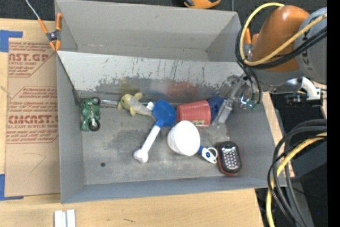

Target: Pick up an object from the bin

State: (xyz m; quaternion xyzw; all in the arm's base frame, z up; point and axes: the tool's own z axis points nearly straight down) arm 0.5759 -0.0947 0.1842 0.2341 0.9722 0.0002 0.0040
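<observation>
My gripper is low at the bin's right side, near the back wall. Its tip is right beside a small blue thing and a red box lying just to its left; I cannot tell whether it touches them. In front of the red box sits a white round cup-like thing. A black handset with a red edge and a small blue and white piece lie nearer the front right corner.
A brush with a blue head and white handle lies mid-bin. A yellow figure is behind it, and a green toy rests by the left wall. The arm with its orange cover and yellow cables comes in over the right rim.
</observation>
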